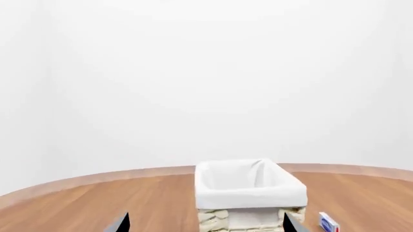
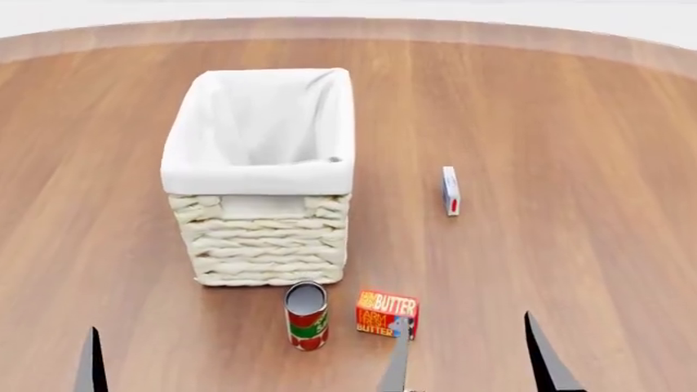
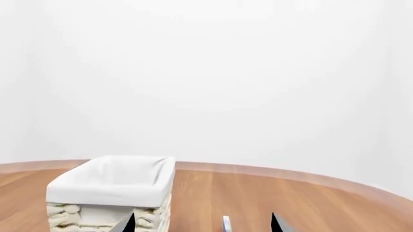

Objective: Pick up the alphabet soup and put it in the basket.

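The basket [image 2: 259, 175] stood on the table [image 2: 566, 122], left of centre. On its near side stood a red-and-green can [image 2: 307, 317], with a butter box [image 2: 387, 314] to the can's right. The left end effector [image 1: 206, 224] and the right end effector [image 2: 471, 363] both gaped wide, holding nothing.

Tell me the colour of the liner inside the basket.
White cloth liner, folded over the cream wicker basket; clearest in the head view.
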You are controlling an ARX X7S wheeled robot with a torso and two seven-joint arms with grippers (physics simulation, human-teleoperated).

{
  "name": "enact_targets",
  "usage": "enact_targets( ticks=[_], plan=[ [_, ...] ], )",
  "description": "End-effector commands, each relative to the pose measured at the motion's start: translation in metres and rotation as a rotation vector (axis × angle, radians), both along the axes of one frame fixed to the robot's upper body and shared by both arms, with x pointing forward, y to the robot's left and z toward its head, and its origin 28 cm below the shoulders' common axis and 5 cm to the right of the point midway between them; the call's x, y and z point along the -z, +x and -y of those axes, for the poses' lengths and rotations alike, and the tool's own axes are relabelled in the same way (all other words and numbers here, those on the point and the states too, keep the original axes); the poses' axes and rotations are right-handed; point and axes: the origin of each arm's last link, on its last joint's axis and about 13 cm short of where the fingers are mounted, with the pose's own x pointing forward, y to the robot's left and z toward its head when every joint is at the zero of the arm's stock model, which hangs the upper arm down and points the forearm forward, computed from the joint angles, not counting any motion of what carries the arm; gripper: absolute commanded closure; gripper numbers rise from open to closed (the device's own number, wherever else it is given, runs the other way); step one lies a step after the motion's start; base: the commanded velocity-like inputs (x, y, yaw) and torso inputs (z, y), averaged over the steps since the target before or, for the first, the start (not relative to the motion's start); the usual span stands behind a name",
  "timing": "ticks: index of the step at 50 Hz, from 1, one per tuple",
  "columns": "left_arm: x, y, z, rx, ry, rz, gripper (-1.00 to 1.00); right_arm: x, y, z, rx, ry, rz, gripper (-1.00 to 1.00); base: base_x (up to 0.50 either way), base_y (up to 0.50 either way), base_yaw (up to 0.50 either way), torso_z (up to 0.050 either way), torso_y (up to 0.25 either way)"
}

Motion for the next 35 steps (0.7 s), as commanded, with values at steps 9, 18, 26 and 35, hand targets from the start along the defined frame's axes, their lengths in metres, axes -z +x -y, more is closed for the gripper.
enact_targets(
  ticks=[9,18,26,35],
  plan=[
    [0.0001,-0.0006,0.0001,-0.011,0.011,0.001,-1.00,0.0001,-0.0017,0.0001,-0.017,0.020,-0.001,-1.00,0.50,0.00,0.00,0.000,0.000],
    [0.0008,-0.0003,0.0000,-0.010,0.008,-0.002,-1.00,0.0006,-0.0014,0.0001,-0.016,0.015,-0.006,-1.00,0.50,0.00,0.00,0.000,0.000],
    [0.0013,-0.0002,0.0002,-0.008,0.008,-0.004,-1.00,0.0003,-0.0023,0.0005,-0.009,0.023,0.003,-1.00,0.25,0.00,0.00,0.000,0.002],
    [0.0029,0.0008,0.0000,-0.010,0.007,-0.011,-1.00,0.0011,-0.0010,0.0007,0.002,0.008,-0.013,-1.00,0.00,0.19,0.00,0.000,0.000]
  ],
)
